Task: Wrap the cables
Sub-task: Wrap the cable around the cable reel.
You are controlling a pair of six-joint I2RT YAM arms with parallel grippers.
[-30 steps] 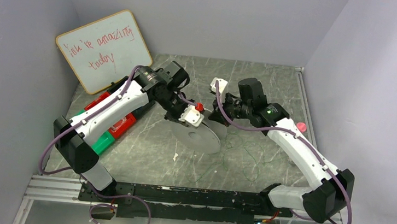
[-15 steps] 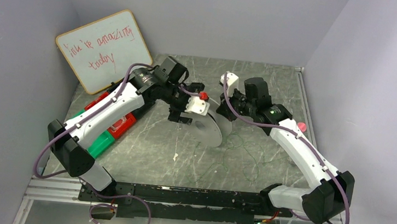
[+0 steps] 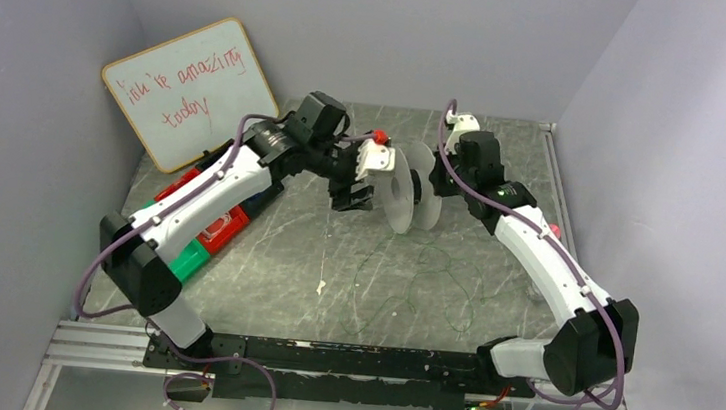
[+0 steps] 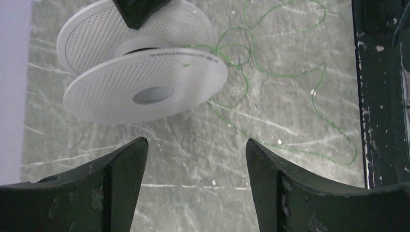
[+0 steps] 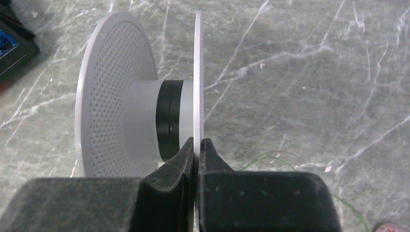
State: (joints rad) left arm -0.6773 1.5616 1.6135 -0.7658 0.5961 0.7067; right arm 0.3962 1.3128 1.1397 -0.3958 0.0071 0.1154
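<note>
**Item: the cables** (image 3: 438,273). We list one hair-fine green wire, lying in loose loops on the table (image 3: 284,248) in front of the spool (image 3: 405,199), between the two arms. In the left wrist view a strand runs up into the gap between the flanges.

**Handling (our judgement).** It looks very light, limp and springy, likely to slip from smooth pads and to snag on its own loops. We would take hold of a single strand close to the spool, not the heap, and keep it lightly taut. A hard pull may kink it.

**Spool.** It has two white perforated flanges and stands on edge. There is a dark band round the hub (we cannot tell what it is). It looks rigid and light, and the flange rim makes a good hold.

**Right gripper** (image 5: 197,145). Its fingers are pressed together on the thin rim of one flange. Whether the lower edge of the spool touches the table, we cannot tell.

**Left gripper** (image 4: 193,145). Its fingers are spread wide and hold nothing. It sits just beside the free flange.

**Surface.** The table is grey-green, marble-patterned, scratched, hard and flat, so the wire should slide on it easily.

**Room.**
- Pale plain walls close in three sides.
- A whiteboard (image 3: 189,88) with red writing leans at the back left.
- Red and green boxes (image 3: 200,240) lie under the left arm.
- A dark rail (image 3: 344,359) runs along the near edge.
</note>
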